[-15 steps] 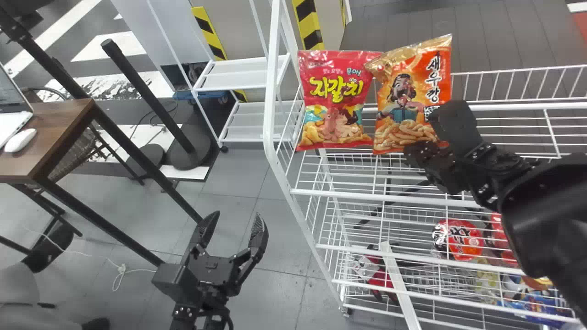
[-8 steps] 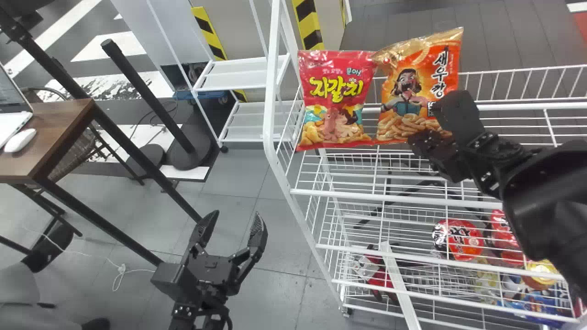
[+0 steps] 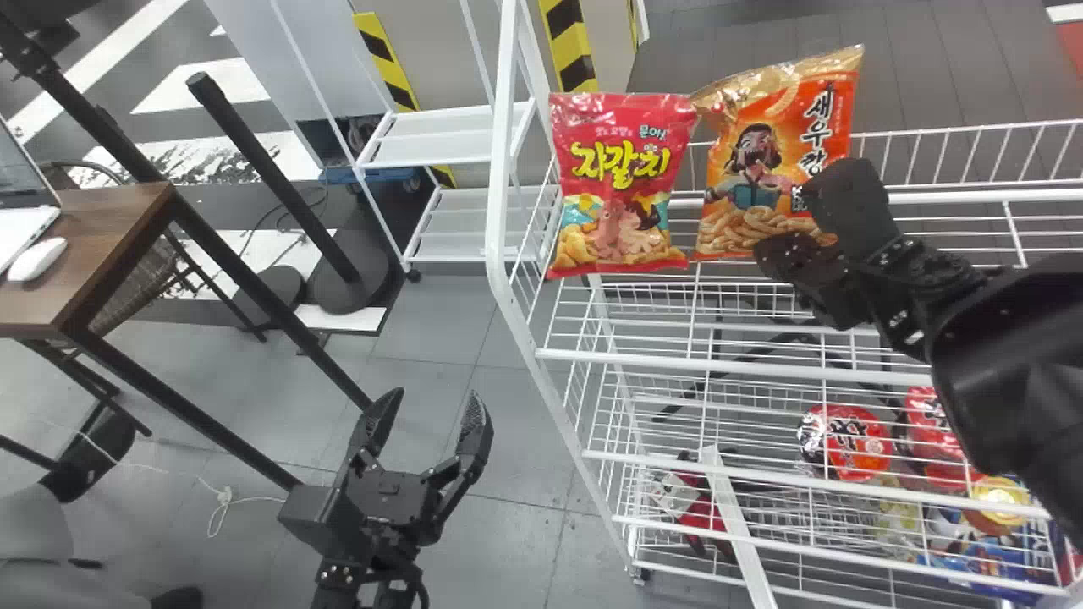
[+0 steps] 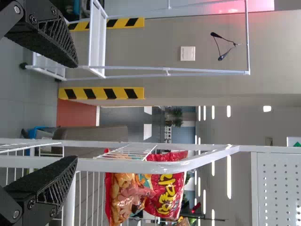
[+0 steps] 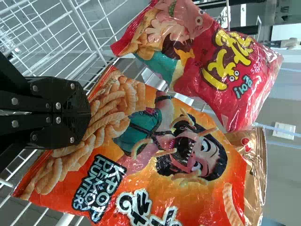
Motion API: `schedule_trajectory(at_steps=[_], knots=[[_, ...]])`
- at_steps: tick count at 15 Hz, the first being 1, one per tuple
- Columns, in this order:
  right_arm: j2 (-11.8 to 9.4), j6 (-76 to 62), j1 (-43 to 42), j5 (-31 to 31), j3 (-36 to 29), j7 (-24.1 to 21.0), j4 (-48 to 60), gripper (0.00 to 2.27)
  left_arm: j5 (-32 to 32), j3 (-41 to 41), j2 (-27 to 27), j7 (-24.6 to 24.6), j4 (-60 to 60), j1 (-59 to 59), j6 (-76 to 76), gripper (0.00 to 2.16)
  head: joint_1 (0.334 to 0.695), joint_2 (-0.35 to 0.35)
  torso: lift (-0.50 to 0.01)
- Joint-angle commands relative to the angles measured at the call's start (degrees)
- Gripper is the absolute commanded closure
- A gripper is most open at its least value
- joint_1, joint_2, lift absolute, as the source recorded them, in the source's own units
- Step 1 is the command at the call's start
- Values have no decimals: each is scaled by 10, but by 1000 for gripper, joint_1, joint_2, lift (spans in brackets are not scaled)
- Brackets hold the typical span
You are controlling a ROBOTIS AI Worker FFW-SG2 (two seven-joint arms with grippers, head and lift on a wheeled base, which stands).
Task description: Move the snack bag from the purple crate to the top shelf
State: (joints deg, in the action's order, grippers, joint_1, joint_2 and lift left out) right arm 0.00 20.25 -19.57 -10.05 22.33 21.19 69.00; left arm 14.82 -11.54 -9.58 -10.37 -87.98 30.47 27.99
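At the lower edge of the orange snack bag [image 3: 753,161], my right gripper [image 3: 768,247] is shut on it, over the upper part of the white wire rack. The bag stands roughly upright, slightly tilted, close beside a pink snack bag [image 3: 622,182]. In the right wrist view the gripper [image 5: 85,115] has its fingers together at the lower edge of the orange bag [image 5: 155,146]. The left gripper [image 3: 431,414] is parked low, left of the rack, and empty; its fingers stand wide apart in the left wrist view [image 4: 75,113].
The white rack [image 3: 508,169] has wire fronts and lower tiers; red packages [image 3: 854,444] and other goods lie on a lower level at right. A brown table [image 3: 93,245] and black posts are at left, with a smaller white shelf [image 3: 431,139] behind.
My right gripper has moved slightly up and right in the head view, and the orange bag with it. The pink bag and left arm have stayed where they were.
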Motion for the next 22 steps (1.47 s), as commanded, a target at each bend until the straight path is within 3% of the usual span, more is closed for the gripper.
schedule_trajectory(at_steps=[1, 5, 9, 14, 15, 16, 19, 21, 22], knots=[[1, 19, 17, 14, -8, 8, 29, 2256, 0, -1, 0, 0, 0, 0, 0, 134, 695, 350, 0], [1, 42, 59, 14, -11, 13, 95, 2256, 0, -1, 1, 0, 0, 0, 0, 134, 695, 350, 0], [1, 100, 154, 17, -55, 25, 240, 2256, -1, 0, 4, 0, 3, 0, 0, 134, 695, 350, 0], [-51, 71, 297, 80, -179, 25, 363, 2253, -1, 4, 1, 0, 3, -6, 0, 134, 695, 350, 0], [-55, 49, 320, 94, -208, 25, 366, 2199, -1, 4, 1, 0, 3, -6, 0, 134, 695, 350, 0], [-54, 19, 336, 101, -229, 25, 366, 2105, -1, 4, 2, 0, 3, -7, 0, 134, 695, 306, 0], [-47, -60, 387, 109, -270, 25, 359, 1453, -1, 5, 4, 1, 3, -7, 0, 134, 695, 244, 0], [-33, -122, 413, 122, -280, 25, 356, 481, -1, 8, 4, 2, 2, -7, 0, 134, 695, 219, 0], [-29, -141, 429, 139, -280, 26, 358, 154, -1, 10, 4, 3, 2, -8, 0, 134, 695, 209, 0]])
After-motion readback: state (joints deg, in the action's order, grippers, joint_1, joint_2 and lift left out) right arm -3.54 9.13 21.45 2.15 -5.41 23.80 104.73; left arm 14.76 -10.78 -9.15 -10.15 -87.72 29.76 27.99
